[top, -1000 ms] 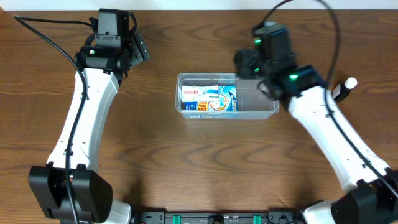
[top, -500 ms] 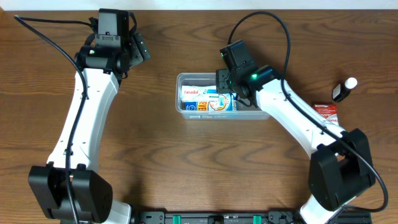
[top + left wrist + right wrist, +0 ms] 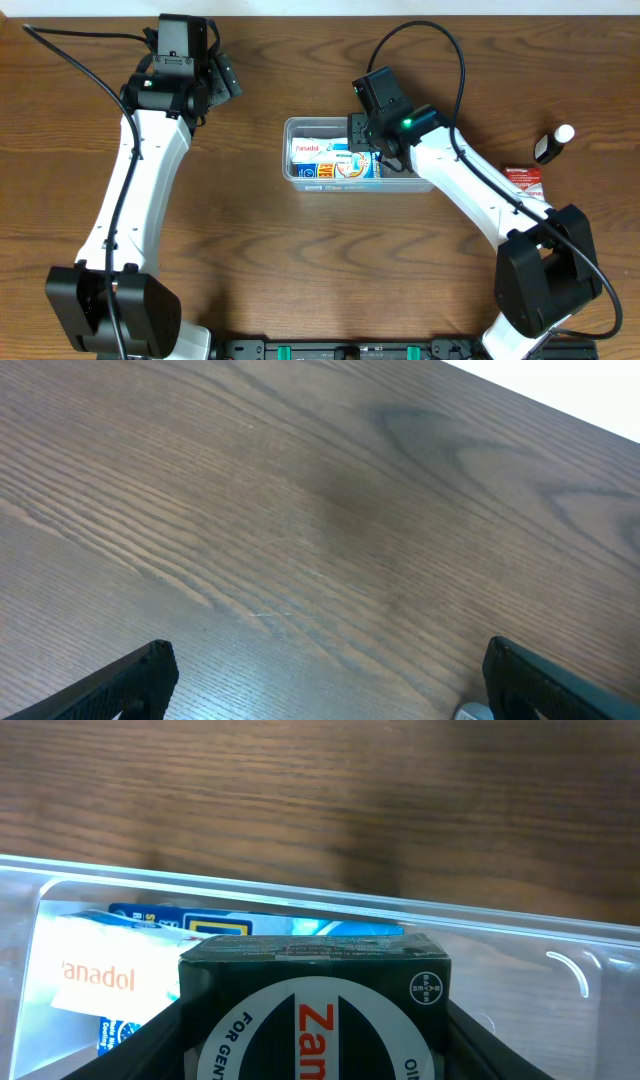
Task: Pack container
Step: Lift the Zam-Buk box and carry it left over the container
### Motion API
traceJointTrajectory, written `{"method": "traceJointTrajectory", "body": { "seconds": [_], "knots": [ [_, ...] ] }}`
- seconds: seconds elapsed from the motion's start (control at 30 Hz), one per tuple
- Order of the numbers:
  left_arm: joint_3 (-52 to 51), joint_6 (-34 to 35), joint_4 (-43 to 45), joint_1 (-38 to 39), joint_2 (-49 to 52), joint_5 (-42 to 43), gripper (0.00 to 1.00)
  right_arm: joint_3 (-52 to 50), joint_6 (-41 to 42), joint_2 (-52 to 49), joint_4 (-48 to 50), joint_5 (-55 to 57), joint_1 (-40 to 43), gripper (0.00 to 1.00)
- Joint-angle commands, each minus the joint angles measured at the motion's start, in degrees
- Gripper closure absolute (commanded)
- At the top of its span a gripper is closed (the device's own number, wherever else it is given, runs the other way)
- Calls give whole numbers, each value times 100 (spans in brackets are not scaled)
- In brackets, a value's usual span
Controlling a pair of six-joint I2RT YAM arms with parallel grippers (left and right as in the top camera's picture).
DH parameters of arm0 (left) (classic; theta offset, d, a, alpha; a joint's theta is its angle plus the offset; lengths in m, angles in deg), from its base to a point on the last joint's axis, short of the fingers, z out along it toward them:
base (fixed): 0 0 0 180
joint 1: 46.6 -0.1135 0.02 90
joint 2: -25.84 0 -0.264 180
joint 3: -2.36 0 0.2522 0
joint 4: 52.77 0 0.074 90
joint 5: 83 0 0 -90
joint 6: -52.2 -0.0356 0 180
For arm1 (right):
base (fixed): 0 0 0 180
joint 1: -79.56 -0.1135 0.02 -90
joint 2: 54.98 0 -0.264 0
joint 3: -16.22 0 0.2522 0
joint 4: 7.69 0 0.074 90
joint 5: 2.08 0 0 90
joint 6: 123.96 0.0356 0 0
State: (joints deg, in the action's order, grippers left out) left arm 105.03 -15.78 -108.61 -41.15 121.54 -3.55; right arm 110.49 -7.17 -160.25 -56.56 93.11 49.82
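The container (image 3: 400,188), a clear tub, sits mid-table with a white Panadol box (image 3: 312,149) and a blue box (image 3: 360,160) in its left half. My right gripper (image 3: 366,136) hangs over the tub's middle, shut on a dark box. In the right wrist view this dark box (image 3: 315,1010), with a round white label, fills the space between the fingers (image 3: 150,1040), well above the container's floor (image 3: 540,1000) and next to the Panadol box (image 3: 100,975). My left gripper (image 3: 225,82) stands open over bare wood at the far left; its fingers (image 3: 130,680) hold nothing.
A small dark bottle with a white cap (image 3: 553,143) stands at the right edge of the table. A red and white box (image 3: 524,180) lies just in front of it. The right arm reaches across the container's right half.
My right gripper has swung left from above the container's right end to its middle and has come down toward the tub. The left arm has not moved.
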Motion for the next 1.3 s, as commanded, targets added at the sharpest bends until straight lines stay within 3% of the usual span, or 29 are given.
{"method": "traceJointTrajectory", "body": {
  "seconds": [0.0,1.27],
  "knots": [
    [57,-101,-13,-2,-22,-68,2,0,109,15,-28,101,-74,44],
    [57,-101,-13,-2,-22,-68,2,-146,184,13,125,103,-332,43]
  ]
}}
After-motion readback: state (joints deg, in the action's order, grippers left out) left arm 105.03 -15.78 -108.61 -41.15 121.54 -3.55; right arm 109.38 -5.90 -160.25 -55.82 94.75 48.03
